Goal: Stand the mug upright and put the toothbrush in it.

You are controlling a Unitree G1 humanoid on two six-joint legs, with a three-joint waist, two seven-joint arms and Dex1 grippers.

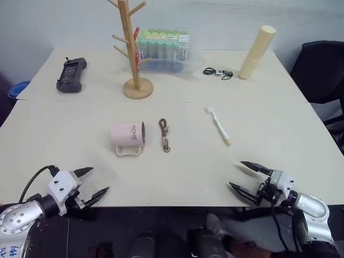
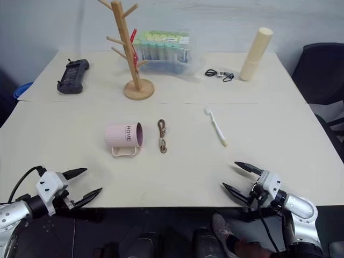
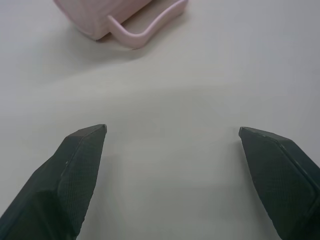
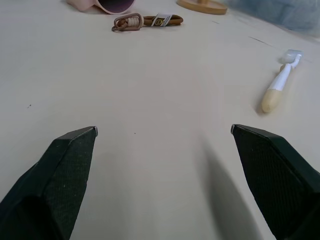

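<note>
A pale table [image 1: 64, 145] is filling the scene, with a grey wall behind it. The mug [image 1: 127, 134] is lying on its side left of centre, its mouth facing right and its handle [image 1: 129, 151] lying against the table on the near side. Just right of it a strap [image 1: 164, 135] is lying, and further right, well apart, the toothbrush [image 1: 217, 124] is resting flat with its bristles at the far end.

The left gripper [image 1: 95, 181] is hovering at the near left edge with its fingers spread wide, holding nothing; the right gripper [image 1: 249, 176] is doing the same at the near right edge.

The mug is looking rigid, smooth and probably light (ceramic or plastic, I cannot tell), so it is likely to roll or slip; pinching the rim wall at the mouth, or the handle, seems safest for tipping it up. The toothbrush is looking thin, stiff and very light, lying flush on the table, so gripping across its mid-handle from above is probably best.
</note>
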